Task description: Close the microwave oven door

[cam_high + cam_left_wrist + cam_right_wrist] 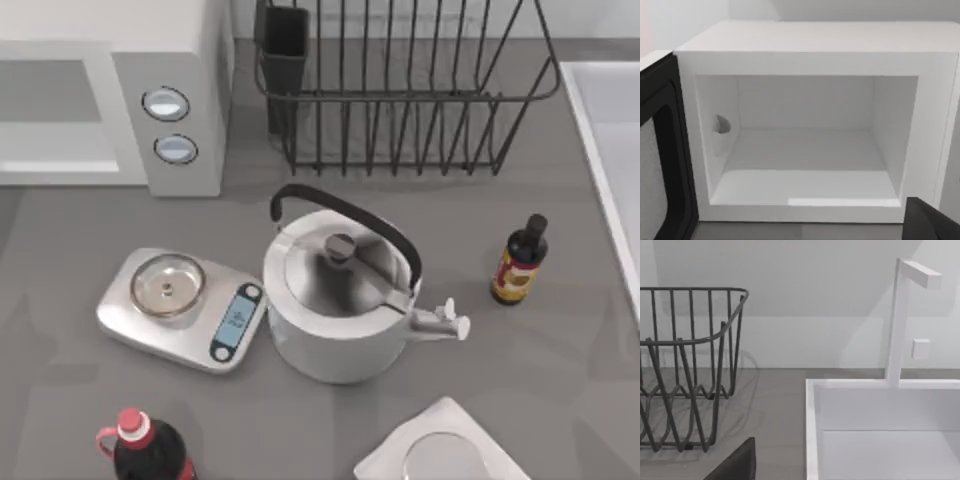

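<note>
the microwave oven [110,100] stands at the desk's [560,380] far left corner, its pale cavity [805,145] bare. in the left wrist view the microwave oven door [662,150] hangs swung out beside the cavity, dark inner frame facing us, window pale. i judge it a stiff, light hinged panel that needs only a steady push on its free outer edge, away from the hinge, not a grip. a dark sliver of the left claw [932,222] shows low near the oven front; whether it is open or closed i cannot tell. rightward stands a wire rack [400,90]. the right claw [735,465] faces the sink [880,430]; its state likewise cannot be told.
</note>
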{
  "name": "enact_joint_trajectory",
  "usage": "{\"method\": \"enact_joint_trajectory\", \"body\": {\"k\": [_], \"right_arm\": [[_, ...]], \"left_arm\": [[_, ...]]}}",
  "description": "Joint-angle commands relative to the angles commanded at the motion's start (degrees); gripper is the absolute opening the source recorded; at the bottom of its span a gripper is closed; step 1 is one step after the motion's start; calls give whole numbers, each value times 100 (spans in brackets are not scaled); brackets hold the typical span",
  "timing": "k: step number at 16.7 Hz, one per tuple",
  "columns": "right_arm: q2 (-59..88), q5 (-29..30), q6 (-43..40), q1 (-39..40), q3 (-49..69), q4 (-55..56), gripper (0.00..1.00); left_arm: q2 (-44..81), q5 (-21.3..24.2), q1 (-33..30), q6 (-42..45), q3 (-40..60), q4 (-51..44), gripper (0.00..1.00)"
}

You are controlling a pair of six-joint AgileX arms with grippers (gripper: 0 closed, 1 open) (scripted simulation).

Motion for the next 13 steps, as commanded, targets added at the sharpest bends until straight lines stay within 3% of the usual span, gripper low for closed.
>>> {"method": "enact_joint_trajectory", "body": {"k": [3,10,13], "right_arm": [[0,0,0,0,0,0,100],[0,0,0,0,0,0,100],[0,0,0,0,0,0,100]], "left_arm": [[50,486,487,3,55,-5,0],[51,625,625,9,13,38,0],[118,1222,1222,14,-124,239,0]]}}
